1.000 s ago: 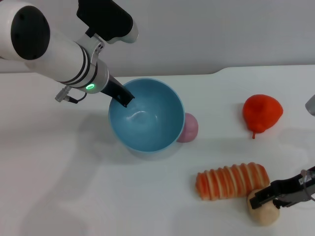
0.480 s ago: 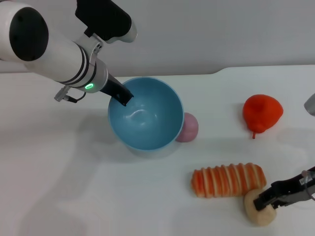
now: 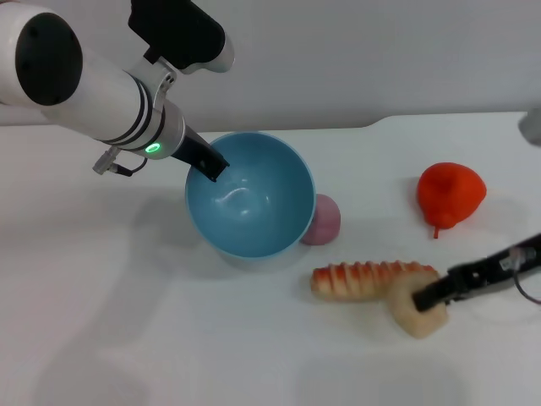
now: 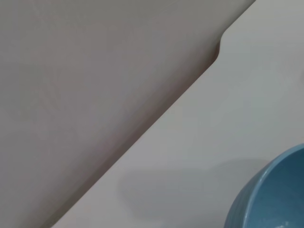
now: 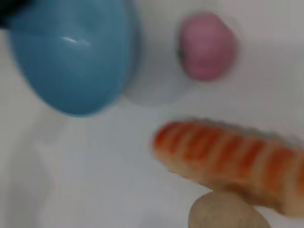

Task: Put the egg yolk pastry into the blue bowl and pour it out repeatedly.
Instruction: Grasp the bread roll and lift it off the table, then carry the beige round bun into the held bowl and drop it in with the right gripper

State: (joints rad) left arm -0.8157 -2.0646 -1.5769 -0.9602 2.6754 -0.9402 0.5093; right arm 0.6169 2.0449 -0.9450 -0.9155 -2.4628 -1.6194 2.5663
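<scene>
In the head view the right gripper point(image 3: 427, 298) reaches in from the lower right and is clamped on the egg yolk pastry point(image 3: 414, 315) — low and right of centre, touching the end of the striped bread point(image 3: 363, 280). The grip suits a carry toward the blue bowl point(image 3: 251, 196), which sits left of centre with nothing visible inside. The left gripper point(image 3: 209, 166) pinches the bowl's upper-left rim, likely to steady it and later tip it. 2 bystanders: a pink ball point(image 3: 322, 220) against the bowl's right side, a red fruit point(image 3: 450, 194) at right.
</scene>
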